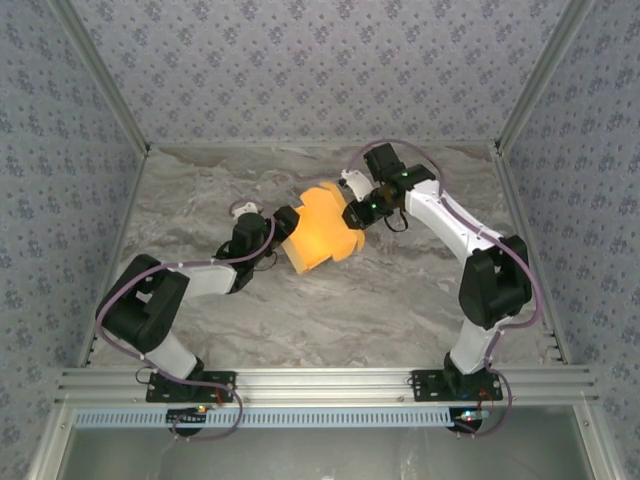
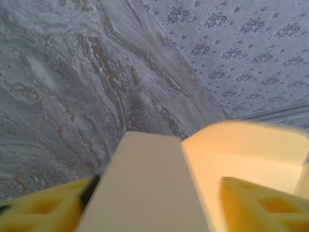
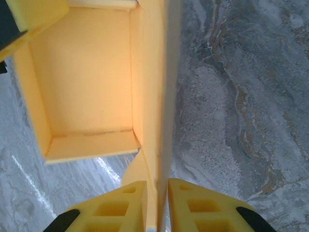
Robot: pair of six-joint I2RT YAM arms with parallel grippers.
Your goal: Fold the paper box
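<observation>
Paper box (image 1: 320, 228), orange-yellow and partly folded, is pictured from above near the middle of the grey marbled table (image 1: 300, 320). It is flanked by the left gripper (image 1: 284, 228) at its left edge and the right gripper (image 1: 356, 212) at its right edge, with both arms bent inward from their bases at the near rail and patterned walls (image 1: 300, 60) enclosing the table on three sides. From the left wrist, a pale card panel of the box (image 2: 145, 188) is shown lying between the two yellow fingers (image 2: 43, 212), which are spread wide to either side of it. The picture is blurred at the fingertips, but the panel is merely straddled, not pressed. Beyond the panel an orange inner face of the box is seen, with the patterned wall behind it. From the right wrist, the box (image 3: 87, 82) is viewed as an open tray with raised sides, its hollow turned toward the camera. One thin side is caught edge-on between the right gripper's yellow fingers (image 3: 120, 208), which are set almost together but not yet clamped on the card. A finger of the left gripper (image 3: 34, 14) is glimpsed at the box's upper left corner.
</observation>
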